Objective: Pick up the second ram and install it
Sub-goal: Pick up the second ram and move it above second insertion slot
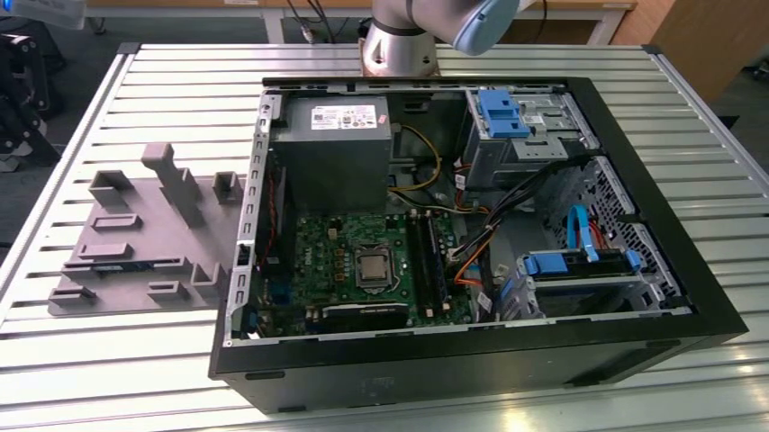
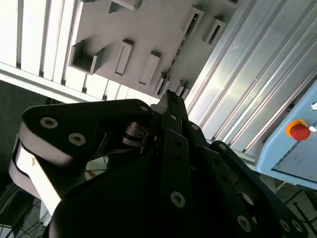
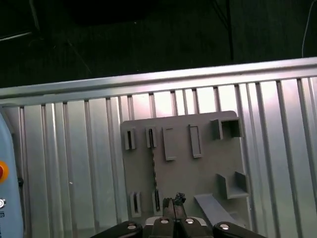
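The second ram (image 3: 153, 169) stands on edge as a thin dark strip in the grey fixture plate (image 3: 203, 168), held between two small slotted holders. In the exterior view it is a thin strip (image 1: 121, 267) near the plate's front, on the exterior view's left. My gripper (image 3: 174, 202) hangs well above the plate, apart from the ram, with its fingertips (image 2: 171, 99) together and nothing between them. The open computer case (image 1: 469, 360) lies beside the plate, and the black memory slots (image 1: 427, 256) sit on the green motherboard (image 1: 342, 256).
The slatted metal table (image 1: 180, 90) carries the plate and the case. A power supply (image 1: 330, 144), drive bays with blue clips (image 1: 505, 112) and loose cables (image 1: 474, 256) crowd the case. A light blue pendant with a red button (image 2: 299, 130) lies near the table edge.
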### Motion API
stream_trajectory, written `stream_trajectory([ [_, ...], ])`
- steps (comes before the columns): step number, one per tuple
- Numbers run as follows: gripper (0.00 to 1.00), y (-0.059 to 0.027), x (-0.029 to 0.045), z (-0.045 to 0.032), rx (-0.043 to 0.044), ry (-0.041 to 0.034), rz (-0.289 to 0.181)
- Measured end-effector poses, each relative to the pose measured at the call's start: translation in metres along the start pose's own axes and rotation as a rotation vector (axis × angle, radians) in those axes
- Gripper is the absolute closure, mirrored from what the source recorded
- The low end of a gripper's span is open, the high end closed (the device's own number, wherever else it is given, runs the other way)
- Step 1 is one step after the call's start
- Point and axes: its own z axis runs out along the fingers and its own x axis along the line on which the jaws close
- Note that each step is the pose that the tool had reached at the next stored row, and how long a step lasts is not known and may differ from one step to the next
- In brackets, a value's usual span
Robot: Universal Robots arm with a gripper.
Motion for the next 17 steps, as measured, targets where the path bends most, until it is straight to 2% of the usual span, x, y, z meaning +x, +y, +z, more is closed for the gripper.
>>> stream_trajectory([
  [7, 0.89, -0.0001, 0.0001, 0.0025, -0.0028, 0.0055, -0.125],
  [12, 0.89, 0.0003, 0.0003, 0.0037, -0.0030, 0.0059, -0.128],
  [14, 0.77, 0.0002, 0.0004, 0.0046, -0.0025, 0.0056, -0.128],
  [15, 0.77, 0.0002, 0.0005, 0.0059, -0.0013, 0.0054, -0.127],
  [17, 0.65, 0.0000, 0.0006, 0.0093, -0.0002, 0.0050, -0.112],
])
